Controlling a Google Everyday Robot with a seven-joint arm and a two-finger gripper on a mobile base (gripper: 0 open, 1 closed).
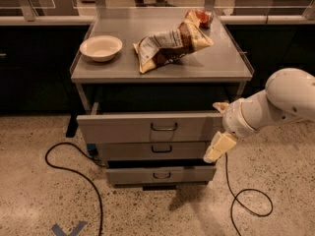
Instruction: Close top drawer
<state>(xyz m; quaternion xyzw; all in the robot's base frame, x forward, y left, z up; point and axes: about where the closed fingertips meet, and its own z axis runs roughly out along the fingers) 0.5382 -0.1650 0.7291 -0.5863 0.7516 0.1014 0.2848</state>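
The top drawer (123, 128) is a wide grey drawer with a small dark wire handle (164, 127) at its centre. It stands pulled out from under the grey cabinet top (221, 68), with a dark gap behind its front panel. My gripper (219, 128) is at the right end of that front panel, on a white arm (275, 102) that comes in from the right. Its cream fingers are spread: one tip (220, 105) shows at the panel's top right corner, the other (218, 148) hangs below it.
Two narrower grey drawers sit below, the middle one (157, 150) and the bottom one (160, 175), both slightly out. A white bowl (101, 47) and a chip bag (170, 44) lie on the cabinet top. Black cables run over the floor at left (74, 171) and right (246, 200).
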